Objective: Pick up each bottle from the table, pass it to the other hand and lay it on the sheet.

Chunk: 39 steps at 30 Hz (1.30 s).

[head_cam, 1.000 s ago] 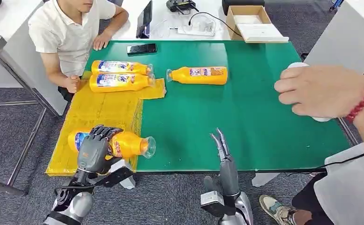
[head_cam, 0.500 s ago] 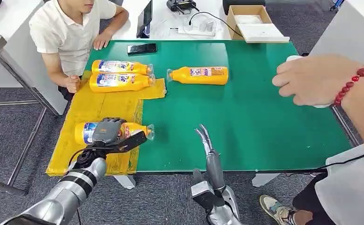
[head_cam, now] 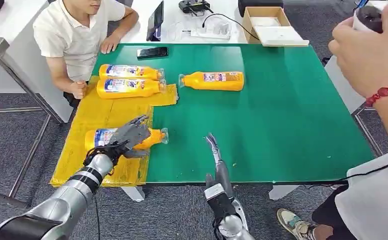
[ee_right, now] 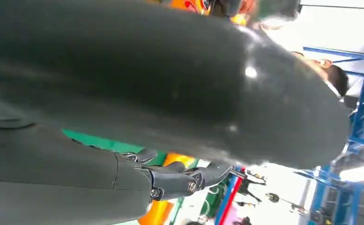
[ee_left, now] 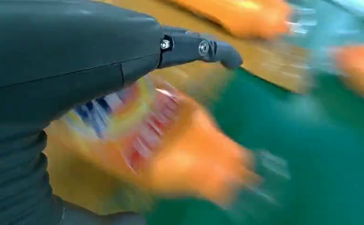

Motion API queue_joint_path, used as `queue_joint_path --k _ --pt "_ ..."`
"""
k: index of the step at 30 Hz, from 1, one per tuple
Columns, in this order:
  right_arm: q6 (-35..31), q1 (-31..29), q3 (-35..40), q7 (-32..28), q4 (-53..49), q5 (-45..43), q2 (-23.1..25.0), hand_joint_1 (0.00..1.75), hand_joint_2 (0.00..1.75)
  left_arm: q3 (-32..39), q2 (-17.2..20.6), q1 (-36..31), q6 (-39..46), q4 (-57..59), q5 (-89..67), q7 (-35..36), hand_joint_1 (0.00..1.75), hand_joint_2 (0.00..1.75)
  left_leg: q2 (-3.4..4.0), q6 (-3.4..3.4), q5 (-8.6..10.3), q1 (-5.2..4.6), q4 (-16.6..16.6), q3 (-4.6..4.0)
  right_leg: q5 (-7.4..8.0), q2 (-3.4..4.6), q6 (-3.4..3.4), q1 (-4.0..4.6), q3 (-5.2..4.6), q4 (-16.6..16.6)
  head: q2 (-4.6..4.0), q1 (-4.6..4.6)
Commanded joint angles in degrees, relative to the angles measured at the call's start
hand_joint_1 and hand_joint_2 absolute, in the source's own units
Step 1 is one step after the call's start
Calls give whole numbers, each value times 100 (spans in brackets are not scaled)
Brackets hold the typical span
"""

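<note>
Head view: the left hand (head_cam: pixel 128 134) hovers, fingers spread, over a bottle (head_cam: pixel 124 138) lying on the yellow sheet (head_cam: pixel 102 117). The right hand (head_cam: pixel 213 150) is empty, fingers straight.

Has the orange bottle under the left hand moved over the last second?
Yes. The orange bottle has moved away from the yellow sheet's near edge, farther onto it, under the left hand.

left hand (head_cam: pixel 128 134) fingers spread over bottle (head_cam: pixel 127 138) on sheet (head_cam: pixel 102 120) | right hand (head_cam: pixel 215 152) empty
</note>
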Motion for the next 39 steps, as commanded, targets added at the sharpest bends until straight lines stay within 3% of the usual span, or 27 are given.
queue_joint_path --k 1,14,21,27,28,30,31,32,33,36,39 --pt "62 -184 -264 -179 662 -138 112 0 0 1104 -268 705 -743 -1067 1980 -564 0 175 17 -6 -9 3 -6 18 -3 8 -7 5 16 -9 -2 0" --pt "-28 -110 -461 -179 670 -164 124 0 0 908 -165 1402 -175 -2839 3715 -763 0 175 17 -8 -11 8 -3 8 -5 6 -9 10 3 -9 -2 -2" --pt "-140 75 -531 -179 409 -168 49 0 0 689 -329 2562 80 -5214 4694 -968 0 175 17 -9 -19 9 -1 15 -13 2 -11 12 11 -9 0 0" --pt "-292 174 -524 -179 168 -93 -36 0 0 519 -293 2909 101 -5660 4980 -985 0 175 15 -11 -22 7 2 7 -14 -1 -11 10 0 -8 0 0" --pt "-575 218 -407 -179 10 115 -170 0 175 430 -263 3109 226 -5859 5018 -1076 0 175 7 -9 -16 6 1 -4 -12 -5 -8 8 -8 -8 -2 -2" --pt "-1287 315 -399 -179 -141 624 -468 0 175 231 -213 3708 600 -6282 4650 -1230 0 175 20 -9 -22 4 -3 6 -13 9 -8 7 -2 -12 0 -2" --pt "-2013 275 -496 -179 -6 1302 -593 0 175 118 -172 3960 756 -6432 4509 -1238 0 175 20 -6 -19 -1 -7 5 -12 9 -6 2 -5 -12 -2 -2" --pt "-2112 280 -789 -144 -87 1599 -687 0 175 -16 -125 4218 919 -6579 4383 -1292 0 175 22 -8 -24 2 -5 14 -17 7 -8 6 5 -13 0 -2" --pt "-2324 336 -1386 240 -200 2427 -626 0 175 -95 -93 4431 1143 -6678 4129 -1338 0 175 22 -4 -20 -2 -13 13 -12 9 -4 0 3 -20 0 -2" --pt "-2172 285 -1795 962 -467 3083 -992 0 175 -399 -14 4932 1788 -7085 3362 -1677 0 175 15 -2 -24 -5 -8 8 -18 1 -2 -2 1 -15 -2 -2" --pt "-1980 113 -1933 1101 -310 3283 -1089 0 175 -566 -14 4922 1981 -7224 3290 -1696 0 175 9 11 -27 -6 -1 -10 -14 -4 -1 -2 -14 -13 0 -4"
